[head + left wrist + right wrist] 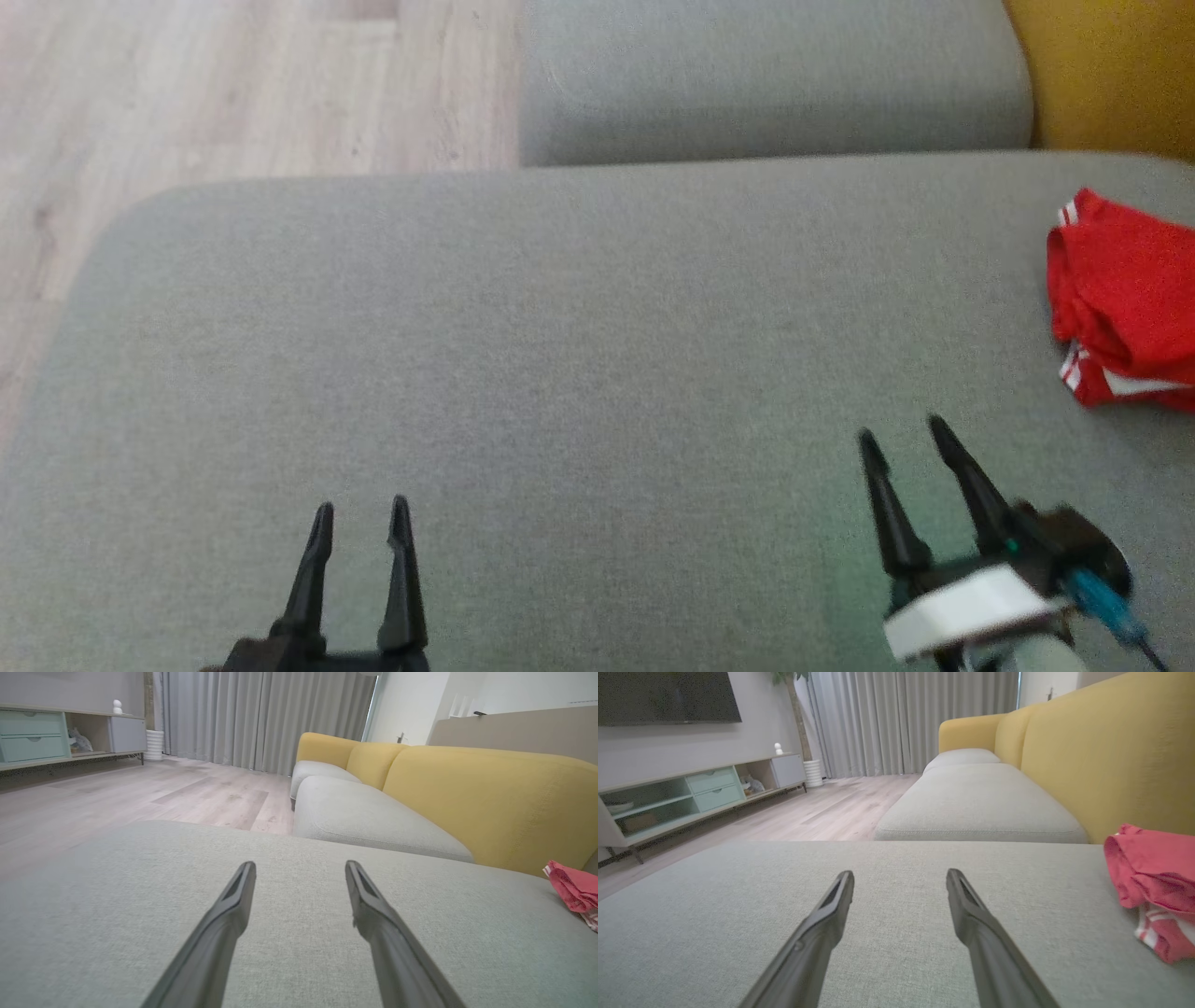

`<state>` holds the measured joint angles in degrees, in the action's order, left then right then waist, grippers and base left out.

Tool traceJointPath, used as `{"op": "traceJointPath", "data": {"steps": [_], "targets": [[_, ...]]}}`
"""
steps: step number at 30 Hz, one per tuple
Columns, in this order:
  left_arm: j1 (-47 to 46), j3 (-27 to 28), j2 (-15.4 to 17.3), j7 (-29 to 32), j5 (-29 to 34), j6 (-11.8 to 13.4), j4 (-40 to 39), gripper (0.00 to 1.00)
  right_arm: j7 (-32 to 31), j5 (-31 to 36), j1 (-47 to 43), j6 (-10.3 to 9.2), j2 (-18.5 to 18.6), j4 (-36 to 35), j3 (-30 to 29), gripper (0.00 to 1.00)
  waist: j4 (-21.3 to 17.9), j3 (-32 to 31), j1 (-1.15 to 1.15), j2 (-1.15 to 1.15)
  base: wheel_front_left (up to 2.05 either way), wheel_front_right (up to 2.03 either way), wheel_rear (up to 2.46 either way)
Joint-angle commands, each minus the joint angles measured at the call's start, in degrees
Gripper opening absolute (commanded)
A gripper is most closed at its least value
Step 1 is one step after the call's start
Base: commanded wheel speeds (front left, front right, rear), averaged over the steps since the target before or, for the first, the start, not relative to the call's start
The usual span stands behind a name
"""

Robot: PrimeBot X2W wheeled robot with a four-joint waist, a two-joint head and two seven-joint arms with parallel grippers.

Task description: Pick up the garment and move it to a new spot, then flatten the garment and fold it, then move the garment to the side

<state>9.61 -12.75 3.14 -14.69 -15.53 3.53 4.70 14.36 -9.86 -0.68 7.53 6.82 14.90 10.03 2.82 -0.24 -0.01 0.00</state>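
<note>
Nearest us, over the near edge of the grey cushion (560,327), our left gripper (362,504) hovered with its two fingers spread and nothing between them. Over the cushion's near right part, our right gripper (900,427) was likewise spread wide and empty, angled a little away from the right edge. Farther along that right edge lay the red garment (1125,299), a rumpled bundle with white stripes showing, apart from both grippers. Past the cushion's far edge sat a second grey seat (766,84), with wooden floor (233,84) off the far left corner and a yellow backrest (1111,65) off the far right. The head view cut the bundle off, so we could not say whether it was a finished fold set aside. It looked bunched, and we judged that flattening and folding might well remain.
</note>
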Motion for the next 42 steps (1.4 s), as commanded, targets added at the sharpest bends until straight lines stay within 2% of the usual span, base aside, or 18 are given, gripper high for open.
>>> {"op": "traceJointPath", "data": {"steps": [1,5,11,26,38,39,40,42], "targets": [[-0.5,2.4,-0.3,-0.3,0.6,0.4,-2.2,1.0,0.6,0.4,-1.0,-0.04,-0.6,-3.3,-0.6,1.0,1.2,-2.0,0.01,0.0,0.0,0.0,0.0],[1.6,3.6,-0.3,-0.3,0.4,0.4,-2.8,1.0,0.6,1.7,-6.1,-0.04,-1.7,-6.7,-3.1,1.0,1.4,-4.0,0.01,0.0,0.0,0.0,0.0],[4.4,4.2,-0.3,-0.3,1.9,-0.3,-3.6,1.0,0.6,3.9,-9.3,-0.04,-2.8,-7.7,-4.2,1.0,0.6,-5.9,0.01,0.0,0.0,0.0,0.0],[5.5,4.3,-0.3,-0.3,3.4,-1.1,-3.8,1.0,0.6,5.7,-10.5,-0.04,-3.8,-7.2,-5.3,1.0,-1.0,-7.7,0.01,0.0,0.0,0.0,0.0],[6.0,4.4,-0.3,-0.3,3.0,-0.9,-3.8,1.0,0.6,6.5,-10.1,-0.04,-3.9,-6.7,-4.5,1.0,-3.9,-7.6,0.01,0.0,0.0,0.0,0.0],[6.0,4.4,-0.3,-0.3,3.0,-0.9,-3.8,0.0,0.6,6.5,-9.9,-0.04,-3.9,-6.7,-4.4,0.0,-4.2,-7.6,0.01,0.0,0.0,0.0,0.0],[8.1,2.4,0.1,0.0,2.9,-1.0,-1.9,0.0,0.0,5.9,-11.9,0.0,-4.2,-4.8,-5.8,0.0,-4.0,-7.6,0.01,0.0,0.0,0.0,0.0],[8.3,2.2,0.1,0.0,2.8,-1.1,-0.1,0.0,-0.1,5.7,-12.1,0.0,-4.2,-3.0,-5.7,0.0,-4.1,-7.6,0.02,0.0,0.0,0.0,0.0]]}}
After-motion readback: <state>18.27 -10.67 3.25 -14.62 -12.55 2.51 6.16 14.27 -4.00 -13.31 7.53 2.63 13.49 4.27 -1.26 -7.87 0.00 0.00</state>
